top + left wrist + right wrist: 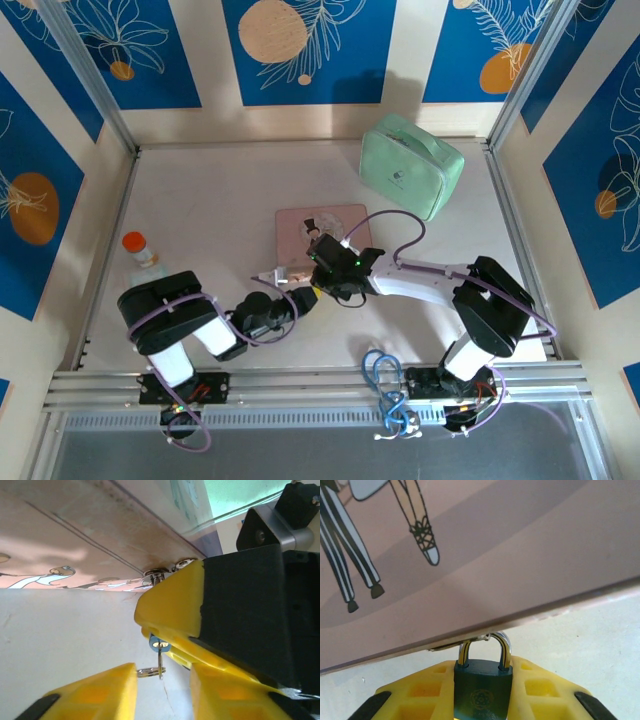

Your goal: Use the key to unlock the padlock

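The right gripper (481,702) is clamped on the body of the padlock (482,682), whose shackle hangs through the clasp (470,643) at the edge of the pink tin (470,555); this braces the lock with its keyway end facing the other arm. In the left wrist view the key (160,654) sits in that bluish end, its ring (149,671) dangling, and the left gripper (164,677) hovers with fingers apart either side of it, seemingly not yet pinching. Braced so, the key should turn without the padlock swinging
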Tool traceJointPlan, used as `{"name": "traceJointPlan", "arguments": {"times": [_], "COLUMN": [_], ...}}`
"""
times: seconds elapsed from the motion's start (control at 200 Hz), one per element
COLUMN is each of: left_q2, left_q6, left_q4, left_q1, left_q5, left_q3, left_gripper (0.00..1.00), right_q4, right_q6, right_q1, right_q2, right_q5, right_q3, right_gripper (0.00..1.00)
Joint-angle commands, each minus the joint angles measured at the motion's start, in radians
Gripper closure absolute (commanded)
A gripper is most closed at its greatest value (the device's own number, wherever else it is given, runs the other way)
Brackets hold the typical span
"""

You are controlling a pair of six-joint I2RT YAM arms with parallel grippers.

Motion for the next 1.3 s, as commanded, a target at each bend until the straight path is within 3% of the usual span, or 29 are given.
{"name": "traceJointPlan", "arguments": {"times": [0.0,0.285,0.945,1.065,1.18,1.291], "left_q2": [0.003,0.039,0.09,0.091,0.099,0.104], "left_q6": [0.022,0.047,0.114,0.123,0.136,0.153], "left_q4": [0.055,0.055,0.055,0.055,0.055,0.046], "left_q1": [-0.008,-0.01,-0.015,-0.016,-0.015,-0.015], "left_q5": [-0.01,-0.002,0.003,-0.018,-0.043,-0.069], "left_q3": [0.026,0.065,0.123,0.118,0.114,0.106], "left_gripper": [0.72,0.8,0.79,0.84,0.97,1.0], "right_q4": [-0.043,-0.057,-0.021,-0.017,-0.03,-0.034], "right_q6": [0.026,0.042,0.103,0.114,0.119,0.124], "right_q1": [-0.001,-0.003,-0.012,-0.013,-0.012,-0.014], "right_q2": [0.02,0.029,0.016,0.011,0.011,0.009], "right_q5": [-0.039,-0.057,-0.136,-0.157,-0.167,-0.181], "right_q3": [0.035,0.047,0.031,0.029,0.031,0.028], "right_gripper": [1.0,1.0,1.0,1.0,1.0,1.0]}}
